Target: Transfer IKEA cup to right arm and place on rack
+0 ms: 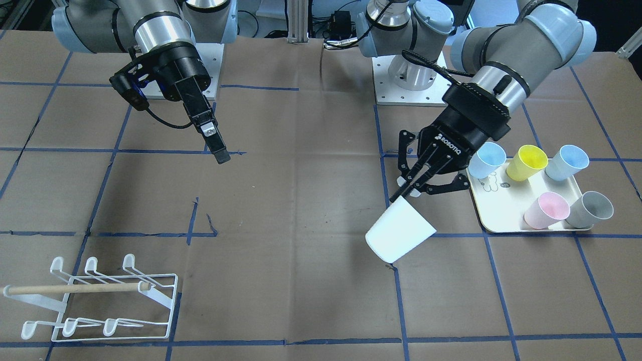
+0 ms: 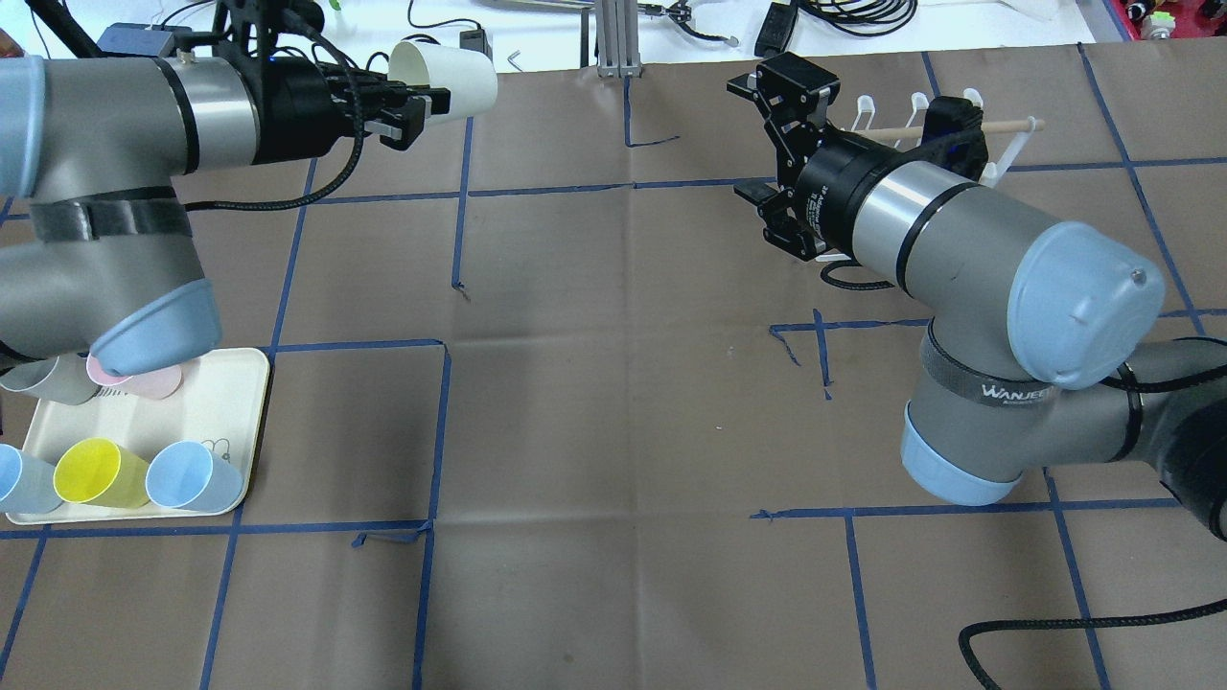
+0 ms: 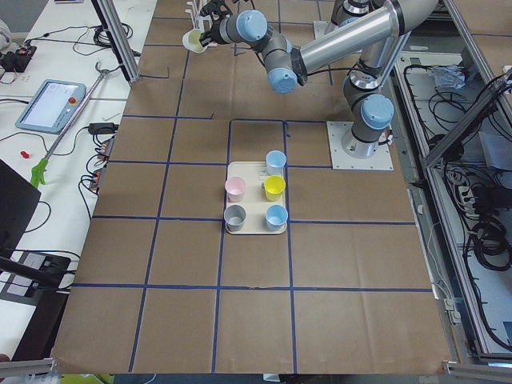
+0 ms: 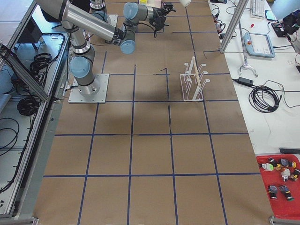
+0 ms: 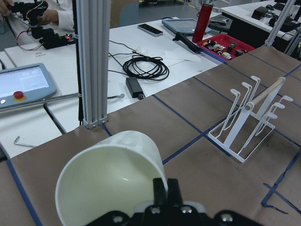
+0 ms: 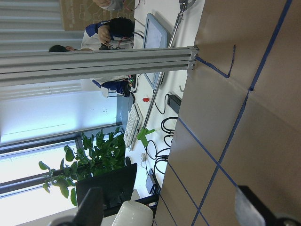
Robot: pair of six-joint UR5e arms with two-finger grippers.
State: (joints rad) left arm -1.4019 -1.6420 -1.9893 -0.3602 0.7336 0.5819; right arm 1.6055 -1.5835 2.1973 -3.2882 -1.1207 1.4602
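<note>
Handover step: left end effector (image 1: 406, 192) pinches the white cup (image 1: 399, 234) by its rim, centre-right; right end effector (image 1: 217, 149), spread wide upper-left, must approach its body.

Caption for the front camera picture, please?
Left gripper holds a white cup in its jaws; right gripper hangs, jaws open.

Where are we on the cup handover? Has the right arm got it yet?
Not yet. Done: the left gripper holds the white cup clear of the table, jaws shut on its rim. In hand: the handover, with the right gripper open, empty and well apart from the cup. Left: the transfer itself, then placing the cup on the rack, whose prongs hold nothing.
</note>
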